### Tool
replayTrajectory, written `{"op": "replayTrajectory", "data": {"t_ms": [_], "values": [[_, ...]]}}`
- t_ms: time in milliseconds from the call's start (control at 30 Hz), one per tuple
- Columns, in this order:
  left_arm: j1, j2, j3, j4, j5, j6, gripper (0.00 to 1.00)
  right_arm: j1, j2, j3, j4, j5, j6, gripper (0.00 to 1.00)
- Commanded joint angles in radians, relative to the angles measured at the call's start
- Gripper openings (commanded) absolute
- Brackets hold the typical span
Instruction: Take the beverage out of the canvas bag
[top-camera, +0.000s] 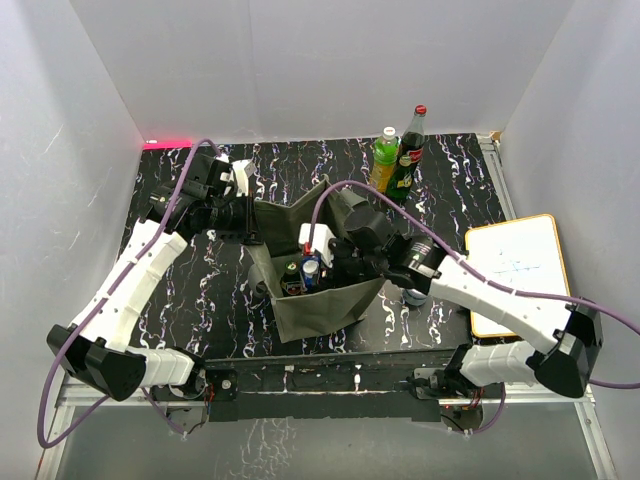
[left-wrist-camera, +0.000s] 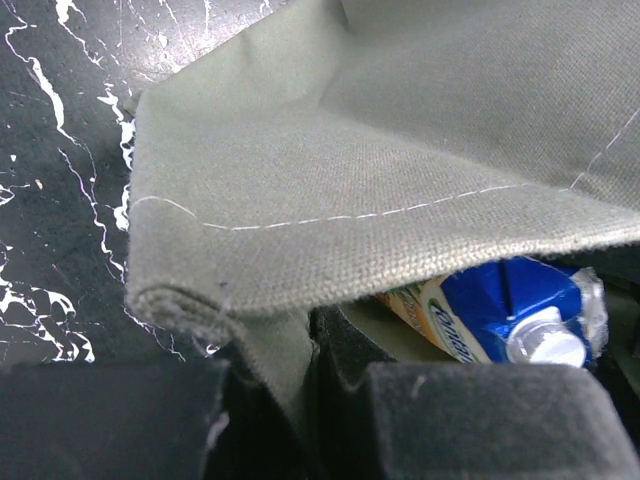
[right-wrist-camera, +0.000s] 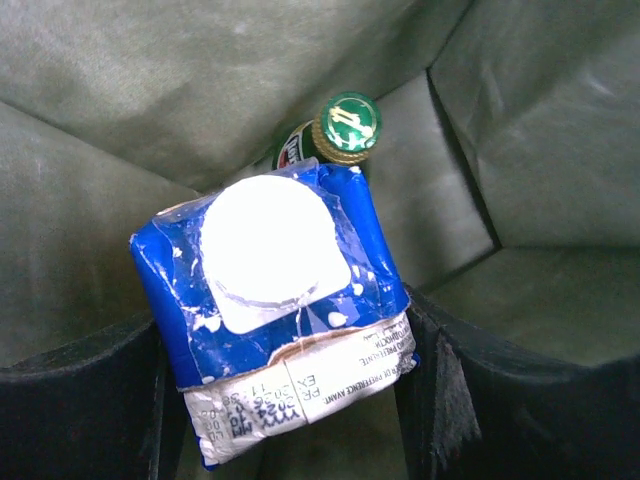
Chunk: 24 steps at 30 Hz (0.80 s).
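The olive-grey canvas bag (top-camera: 325, 305) stands open at the table's middle. My left gripper (left-wrist-camera: 305, 390) is shut on the bag's folded rim (left-wrist-camera: 250, 300) at its left side. The beverage is a blue carton (right-wrist-camera: 270, 300) with a white cap, upright inside the bag and also showing under the rim (left-wrist-camera: 500, 310). My right gripper (right-wrist-camera: 285, 400) reaches down into the bag (top-camera: 312, 268), with a black finger (right-wrist-camera: 440, 400) pressed to each side of the carton. Left of the carton stands a green-capped bottle (right-wrist-camera: 345, 125).
A green-yellow bottle (top-camera: 385, 158) and a dark red-capped bottle (top-camera: 407, 160) stand at the back of the table. A framed whiteboard (top-camera: 515, 270) lies at the right. White walls close in three sides. The bag's walls (right-wrist-camera: 150, 100) surround my right gripper closely.
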<state>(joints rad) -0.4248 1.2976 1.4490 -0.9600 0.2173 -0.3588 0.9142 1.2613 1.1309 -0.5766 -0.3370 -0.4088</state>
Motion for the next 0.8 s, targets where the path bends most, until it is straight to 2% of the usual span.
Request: {"op": "replayTrajectory", "data": {"t_ms": [0, 100, 200, 400, 633, 767], "values": [[0.004, -0.01, 0.067, 0.011, -0.053, 0.012, 0.0, -0.005, -0.144, 0.056, 0.31, 0.07, 0.17, 0.08], [0.004, -0.017, 0.07, 0.017, -0.057, 0.007, 0.0, -0.005, -0.155, 0.068, 0.341, 0.124, 0.241, 0.08], [0.005, -0.054, 0.003, 0.079, -0.051, 0.003, 0.0, -0.005, -0.14, 0.108, 0.349, 0.197, 0.33, 0.08], [0.004, -0.04, 0.025, 0.081, -0.05, -0.023, 0.01, -0.005, -0.03, 0.368, 0.262, 0.355, 0.538, 0.08], [0.005, -0.03, 0.019, 0.12, -0.069, -0.034, 0.01, -0.005, 0.033, 0.559, 0.202, 0.431, 0.609, 0.08], [0.004, -0.025, 0.027, 0.112, -0.082, -0.02, 0.01, -0.005, 0.035, 0.636, 0.222, 0.504, 0.613, 0.08]]}}
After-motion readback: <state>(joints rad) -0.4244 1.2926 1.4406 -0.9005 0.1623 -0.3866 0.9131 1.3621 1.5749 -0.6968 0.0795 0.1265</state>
